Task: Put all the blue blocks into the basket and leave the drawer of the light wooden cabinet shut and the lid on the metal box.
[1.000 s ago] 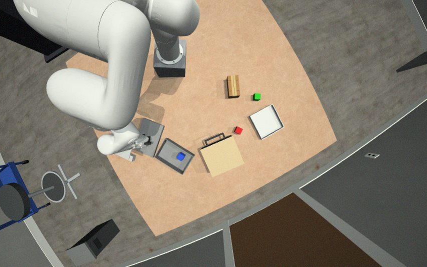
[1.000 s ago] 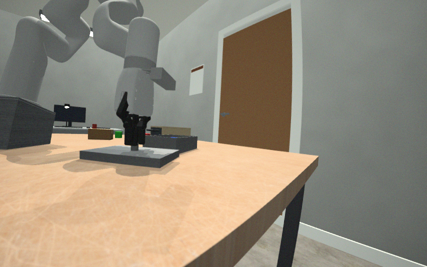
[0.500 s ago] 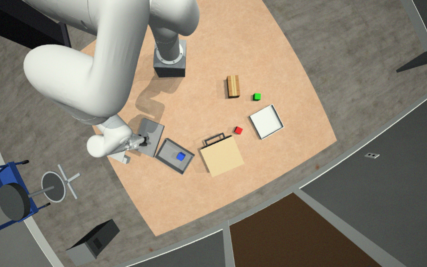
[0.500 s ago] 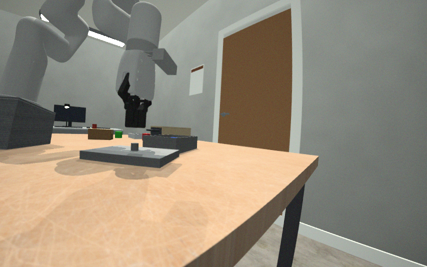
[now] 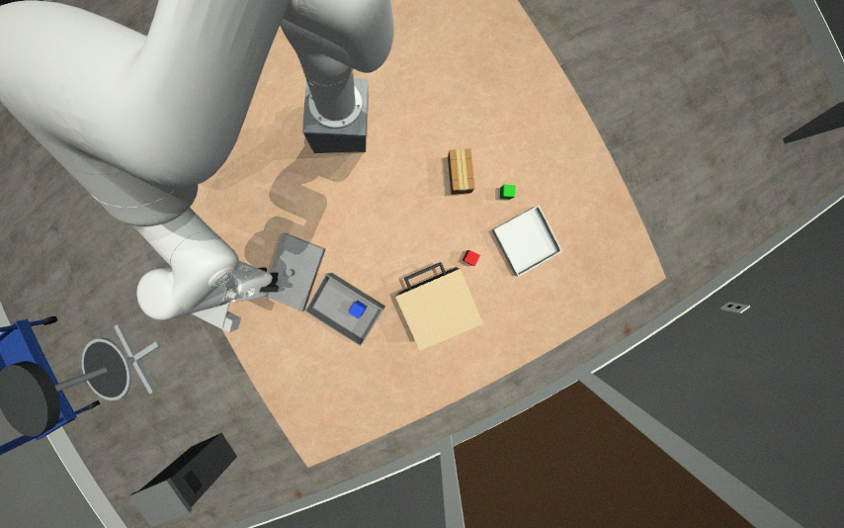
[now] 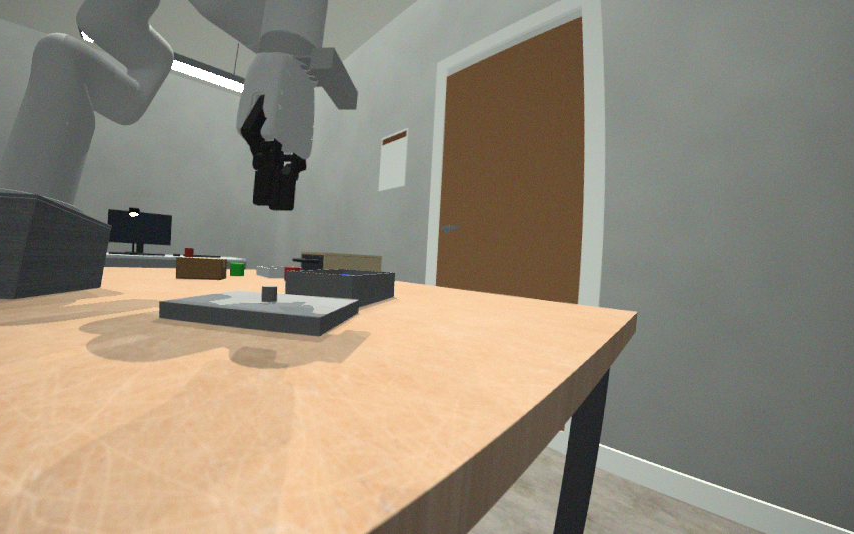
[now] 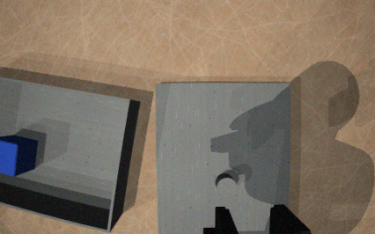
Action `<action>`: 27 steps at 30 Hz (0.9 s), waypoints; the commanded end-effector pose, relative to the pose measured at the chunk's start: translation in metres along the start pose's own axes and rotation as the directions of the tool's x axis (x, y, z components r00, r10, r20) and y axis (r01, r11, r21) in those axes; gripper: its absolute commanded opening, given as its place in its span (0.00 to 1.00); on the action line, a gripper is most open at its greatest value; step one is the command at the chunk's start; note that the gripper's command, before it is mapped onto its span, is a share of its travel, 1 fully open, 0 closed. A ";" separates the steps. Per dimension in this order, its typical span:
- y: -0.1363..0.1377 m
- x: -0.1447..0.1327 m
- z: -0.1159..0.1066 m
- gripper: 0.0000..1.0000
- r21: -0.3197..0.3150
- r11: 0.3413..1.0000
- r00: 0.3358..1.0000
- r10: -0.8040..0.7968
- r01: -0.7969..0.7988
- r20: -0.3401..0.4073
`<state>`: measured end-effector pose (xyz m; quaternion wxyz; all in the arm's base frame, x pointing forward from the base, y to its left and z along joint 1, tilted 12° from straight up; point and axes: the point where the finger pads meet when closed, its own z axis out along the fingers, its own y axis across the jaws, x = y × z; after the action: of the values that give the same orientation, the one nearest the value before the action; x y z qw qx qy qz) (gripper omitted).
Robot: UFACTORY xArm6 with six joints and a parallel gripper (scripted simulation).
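Note:
My gripper (image 5: 275,281) (image 6: 274,199) (image 7: 250,212) is partly open and empty, high above the metal lid. The grey lid (image 5: 300,262) (image 6: 218,306) (image 7: 191,132) lies flat on the table, knob up. Beside it stands the open metal box (image 5: 333,298) (image 6: 324,285) (image 7: 127,145). One blue block (image 5: 357,309) (image 7: 3,156) lies inside the box. The white basket (image 5: 524,239) (image 6: 270,271) looks empty in the top view. The light wooden cabinet (image 5: 438,308) (image 6: 357,262) has its drawer apparently shut; its inside is hidden.
A red block (image 5: 471,257) lies between cabinet and basket. A green block (image 5: 508,191) (image 6: 236,269) lies near the brown box (image 5: 461,171) (image 6: 200,268), whose inside is hidden. The cabinet's dark handle (image 5: 424,275) sticks out toward the robot base (image 5: 337,131).

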<state>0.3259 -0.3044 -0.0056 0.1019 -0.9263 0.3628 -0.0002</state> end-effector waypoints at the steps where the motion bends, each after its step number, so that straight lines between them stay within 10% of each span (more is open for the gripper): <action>1: 0.000 0.002 -0.020 0.28 0.000 1.000 1.000 -0.001 0.001 -0.005; 19: -0.001 0.002 -0.036 0.28 0.000 1.000 1.000 0.000 0.000 -0.005; 27: -0.088 0.020 -0.037 0.28 -0.003 0.993 0.993 0.117 -0.117 -0.007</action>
<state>0.3578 -0.2879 0.0358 0.1040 -0.9184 0.3816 -0.0011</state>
